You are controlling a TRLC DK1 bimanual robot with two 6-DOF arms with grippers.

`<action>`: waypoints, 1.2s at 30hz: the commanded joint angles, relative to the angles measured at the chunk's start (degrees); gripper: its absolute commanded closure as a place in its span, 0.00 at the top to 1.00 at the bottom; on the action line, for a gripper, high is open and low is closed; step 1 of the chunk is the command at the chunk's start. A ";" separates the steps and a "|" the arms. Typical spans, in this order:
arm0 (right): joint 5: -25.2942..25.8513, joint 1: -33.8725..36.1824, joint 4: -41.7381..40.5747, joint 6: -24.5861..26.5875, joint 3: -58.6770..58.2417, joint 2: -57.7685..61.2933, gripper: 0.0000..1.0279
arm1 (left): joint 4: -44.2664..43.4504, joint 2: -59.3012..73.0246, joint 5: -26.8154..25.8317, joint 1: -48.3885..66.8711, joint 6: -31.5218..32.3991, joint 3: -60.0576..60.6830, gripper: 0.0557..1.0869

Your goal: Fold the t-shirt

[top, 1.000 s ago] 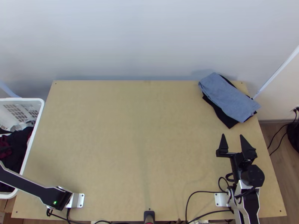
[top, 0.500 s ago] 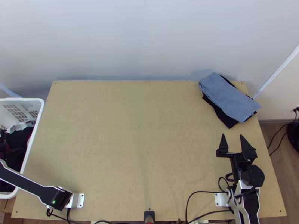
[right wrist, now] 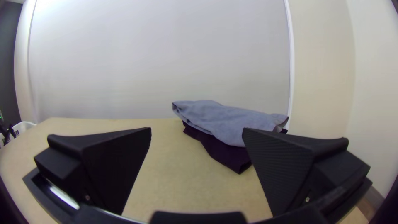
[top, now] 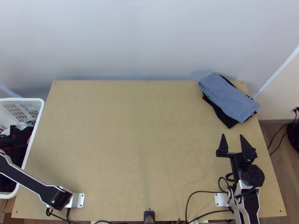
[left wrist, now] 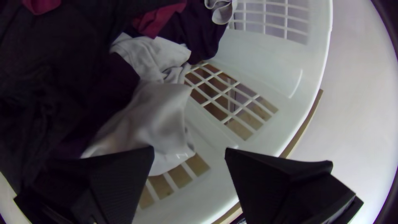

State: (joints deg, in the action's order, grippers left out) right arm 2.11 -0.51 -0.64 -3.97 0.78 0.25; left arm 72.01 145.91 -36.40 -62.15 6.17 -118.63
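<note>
My left gripper (top: 14, 139) is over the white basket (top: 37, 102) at the left; in the left wrist view this gripper (left wrist: 190, 151) is open above bunched dark clothes (left wrist: 54, 62) and a crumpled white cloth (left wrist: 145, 120), with nothing between its fingers. Low at the right of the table, my right gripper (top: 232, 136) stands open and empty; the right wrist view also has this gripper (right wrist: 197, 129). Beyond it, a folded blue-grey cloth (top: 227, 97) lies on a folded dark cloth (top: 228, 121) at the far right corner. Which piece is the t-shirt, I cannot tell.
The bare wooden table (top: 138, 138) stretches between the arms. Behind it rises a pale wall (top: 142, 41). Cables (top: 190, 196) run along the near edge by the right arm's base. In the basket's far part, light cloth (left wrist: 224, 10) lies against the slatted side.
The left arm has swung in over the basket, its gripper coming into the top view from the left edge. The right arm and the folded cloths have stayed still.
</note>
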 commanded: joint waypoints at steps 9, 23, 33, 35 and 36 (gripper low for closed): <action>0.26 0.16 1.26 0.98 -0.25 -0.34 0.97 | -10.92 -2.38 3.80 -0.43 -2.04 9.56 0.03; 0.26 0.16 1.26 0.98 -0.25 -0.34 0.97 | -11.36 -12.22 2.65 -2.80 -1.87 6.83 0.04; 0.26 0.16 1.26 0.98 -0.25 -0.34 0.97 | -23.84 -26.73 4.67 -5.97 5.60 0.06 0.04; 0.26 0.16 1.26 0.98 -0.25 -0.34 0.97 | -24.55 -27.69 5.03 -6.84 7.36 -3.45 0.04; 0.26 0.16 1.26 0.98 -0.25 -0.34 0.97 | -24.55 -27.87 5.03 -7.37 8.24 -5.56 0.04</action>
State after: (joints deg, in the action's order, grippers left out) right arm 2.11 -0.51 -0.64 -3.97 0.78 0.25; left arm 49.54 122.39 -30.81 -67.92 10.96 -117.75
